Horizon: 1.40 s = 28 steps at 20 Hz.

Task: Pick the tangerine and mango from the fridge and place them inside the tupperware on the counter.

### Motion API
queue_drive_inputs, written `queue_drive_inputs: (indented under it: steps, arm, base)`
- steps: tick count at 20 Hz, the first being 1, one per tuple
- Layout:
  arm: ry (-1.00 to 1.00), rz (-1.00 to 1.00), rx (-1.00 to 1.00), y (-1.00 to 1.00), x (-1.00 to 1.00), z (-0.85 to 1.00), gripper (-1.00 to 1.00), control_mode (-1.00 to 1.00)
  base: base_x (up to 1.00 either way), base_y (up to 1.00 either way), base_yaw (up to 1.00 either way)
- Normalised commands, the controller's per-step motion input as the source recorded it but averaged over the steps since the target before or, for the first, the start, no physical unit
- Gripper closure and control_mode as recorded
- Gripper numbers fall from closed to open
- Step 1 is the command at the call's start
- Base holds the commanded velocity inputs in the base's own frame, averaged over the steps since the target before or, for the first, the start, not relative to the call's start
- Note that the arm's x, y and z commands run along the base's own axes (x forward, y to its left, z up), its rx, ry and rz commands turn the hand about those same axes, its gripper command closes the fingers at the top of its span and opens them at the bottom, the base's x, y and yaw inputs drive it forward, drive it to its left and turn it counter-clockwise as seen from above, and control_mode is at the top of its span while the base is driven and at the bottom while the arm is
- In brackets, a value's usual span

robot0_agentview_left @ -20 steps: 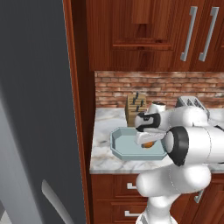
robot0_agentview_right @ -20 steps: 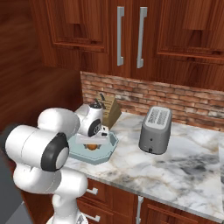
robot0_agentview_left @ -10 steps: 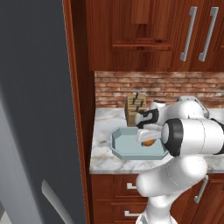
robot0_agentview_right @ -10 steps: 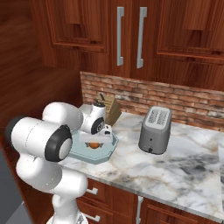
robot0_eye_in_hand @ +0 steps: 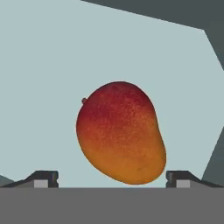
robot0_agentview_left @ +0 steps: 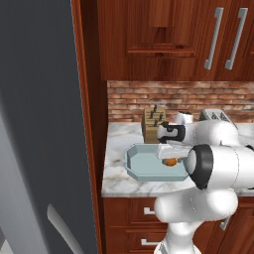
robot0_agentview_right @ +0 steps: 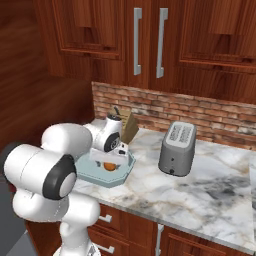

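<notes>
The mango [robot0_eye_in_hand: 120,133], red fading to orange, lies on the pale teal floor of the tupperware [robot0_eye_in_hand: 48,65]. My gripper [robot0_eye_in_hand: 111,178] hangs just above it, open, with one fingertip on each side and neither touching the fruit. From the base, the mango [robot0_agentview_left: 170,161] [robot0_agentview_right: 109,166] sits in the tupperware [robot0_agentview_left: 141,163] [robot0_agentview_right: 122,175] on the counter [robot0_agentview_left: 116,176] [robot0_agentview_right: 200,187], under the gripper [robot0_agentview_left: 167,151] [robot0_agentview_right: 113,156]. The fridge's grey door [robot0_agentview_left: 39,124] stands at the left. The tangerine is out of view.
A knife block [robot0_agentview_left: 151,123] [robot0_agentview_right: 129,127] stands right behind the tupperware against the brick wall. A silver toaster [robot0_agentview_right: 176,149] [robot0_agentview_left: 216,115] sits to the right. Wooden cabinets [robot0_agentview_right: 145,35] hang overhead. Marbled counter stretches to the right of the toaster.
The jaws have spread wide and let go of the mango, which now rests in the tupperware. The arm's elbow has shifted slightly.
</notes>
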Motion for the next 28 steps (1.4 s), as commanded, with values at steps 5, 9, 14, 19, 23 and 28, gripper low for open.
queue_drive_inputs:
  steps: [5, 9, 14, 19, 23, 28]
  arm:
    - [-0.12, -0.17, 0.0, 0.0, -0.55, 0.57, -1.0, -1.0]
    - [-0.21, -0.18, 0.0, 0.0, -0.57, 0.64, -1.0, -1.0]
    - [-0.17, -0.18, 0.0, 0.0, -0.67, 0.58, -1.0, -1.0]
    - [-0.08, -0.14, 0.0, 0.01, -0.64, 0.46, -1.0, -1.0]
    - [0.0, -0.06, 0.0, 0.01, -0.57, 0.4, -1.0, -1.0]
    - [0.0, -0.01, 0.0, 0.01, -0.34, 0.38, -1.0, -1.0]
  base:
    - [0.0, 0.0, 0.0]
    - [0.0, 0.0, 0.0]
    - [0.0, 0.0, 0.0]
    - [0.0, 0.0, 0.0]
    - [0.0, 0.0, 0.0]
    - [0.0, 0.0, 0.0]
